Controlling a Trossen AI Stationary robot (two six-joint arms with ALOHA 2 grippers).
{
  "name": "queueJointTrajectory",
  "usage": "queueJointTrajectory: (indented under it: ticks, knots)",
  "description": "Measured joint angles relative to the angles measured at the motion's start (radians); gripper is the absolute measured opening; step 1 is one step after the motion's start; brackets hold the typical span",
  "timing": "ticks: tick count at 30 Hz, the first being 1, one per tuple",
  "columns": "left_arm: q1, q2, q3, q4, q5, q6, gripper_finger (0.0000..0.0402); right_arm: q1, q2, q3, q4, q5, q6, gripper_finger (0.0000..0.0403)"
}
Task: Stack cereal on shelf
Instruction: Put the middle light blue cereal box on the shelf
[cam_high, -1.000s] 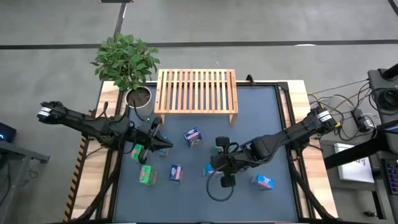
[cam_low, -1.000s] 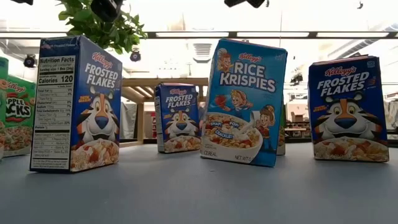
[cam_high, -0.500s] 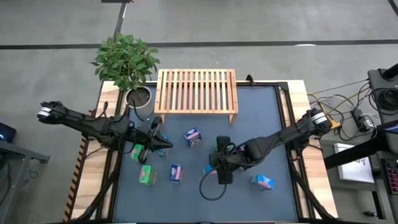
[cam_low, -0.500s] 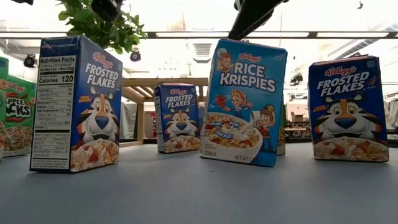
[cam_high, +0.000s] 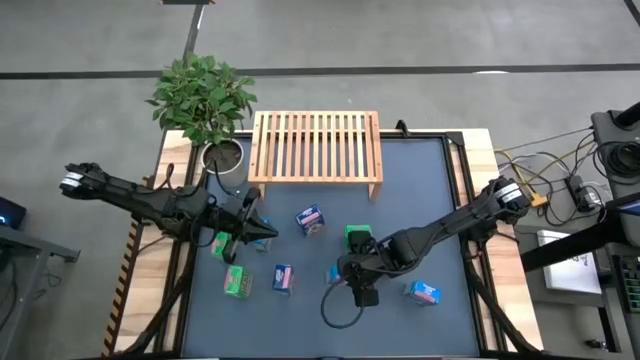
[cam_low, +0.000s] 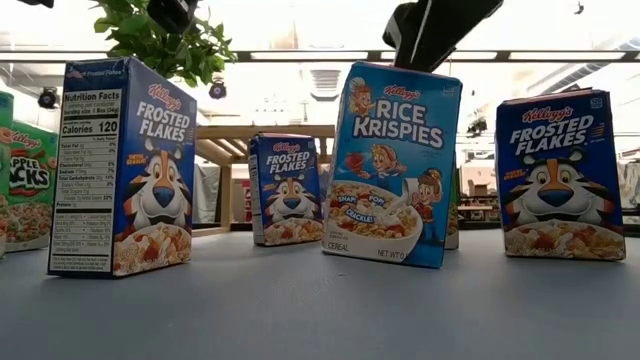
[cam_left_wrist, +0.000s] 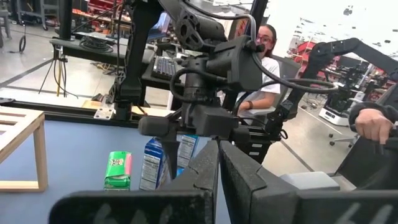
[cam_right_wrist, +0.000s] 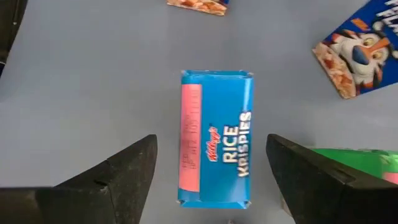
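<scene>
Poised over an upright Rice Krispies box (cam_right_wrist: 216, 138) near the middle of the blue table (cam_high: 420, 190): the right gripper (cam_high: 352, 274), fingers spread wide to either side of the carton top, holding nothing. Directly below in the right wrist view, the box top sits between the two fingers (cam_right_wrist: 124, 171), clear of both. Just beside it, a green box (cam_high: 358, 236); farther out, Frosted Flakes boxes (cam_low: 558, 175) standing apart on the mat. At the table's far edge, bare of cartons, the slatted wooden shelf (cam_high: 316, 146), with a potted plant (cam_high: 203, 97) at its left corner.

Parked at the table's left side among a few boxes: the left gripper (cam_high: 258, 231), fingers pressed together and empty in its own wrist view.

Probable step in hand: descent onto the Rice Krispies box. Best done straight down, centred across the narrow faces, closing low enough to avoid crushing the flap and without nudging the green neighbour; then a clean lift toward the shelf.
</scene>
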Motion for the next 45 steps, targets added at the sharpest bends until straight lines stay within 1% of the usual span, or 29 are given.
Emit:
queueJointTrajectory:
  ticks: [6, 8, 15, 20, 23, 26, 30, 33, 38, 41, 45]
  knots:
    - [0.000, 0.000, 0.000, 0.000, 0.000, 0.001, 0.0000, -0.005, 0.013, -0.025, 0.032, 0.000, 0.016, 0.0222]
    - [0.000, 0.000, 0.000, 0.000, 0.000, 0.002, 0.0000, -0.006, 0.025, -0.039, 0.063, -0.020, 0.016, 0.0200]
    - [0.000, 0.000, 0.000, 0.000, 0.001, 0.001, 0.0000, -0.007, 0.026, -0.040, 0.081, -0.026, 0.019, 0.0123]
    - [0.000, 0.000, 0.000, -0.001, 0.001, 0.001, 0.0000, -0.007, 0.024, -0.037, 0.081, -0.026, 0.017, 0.0088]
    - [0.000, 0.000, 0.000, 0.000, 0.001, 0.001, 0.0000, -0.007, 0.014, -0.020, 0.057, -0.027, 0.016, 0.0083]
    - [0.000, -0.004, 0.000, 0.002, 0.001, 0.008, 0.0000, -0.011, 0.000, 0.037, 0.018, -0.030, 0.010, 0.0087]
    - [0.000, -0.006, 0.000, 0.003, 0.001, 0.037, 0.0000, -0.038, -0.015, 0.144, -0.059, -0.081, 0.009, 0.0095]
    - [0.001, -0.007, 0.000, 0.008, -0.002, 0.052, 0.0000, -0.077, -0.015, 0.256, -0.189, -0.098, 0.009, 0.0094]
    - [0.001, 0.001, 0.000, 0.007, -0.018, 0.064, 0.0000, -0.181, -0.011, 0.442, -0.382, -0.101, -0.048, 0.0089]
    - [0.003, -0.001, 0.000, 0.015, -0.020, 0.122, 0.0000, -0.260, -0.010, 0.544, -0.461, -0.100, -0.106, 0.0089]
    - [0.005, -0.029, 0.000, 0.013, -0.025, 0.206, 0.0000, -0.386, -0.010, 0.650, -0.525, -0.100, -0.199, 0.0090]
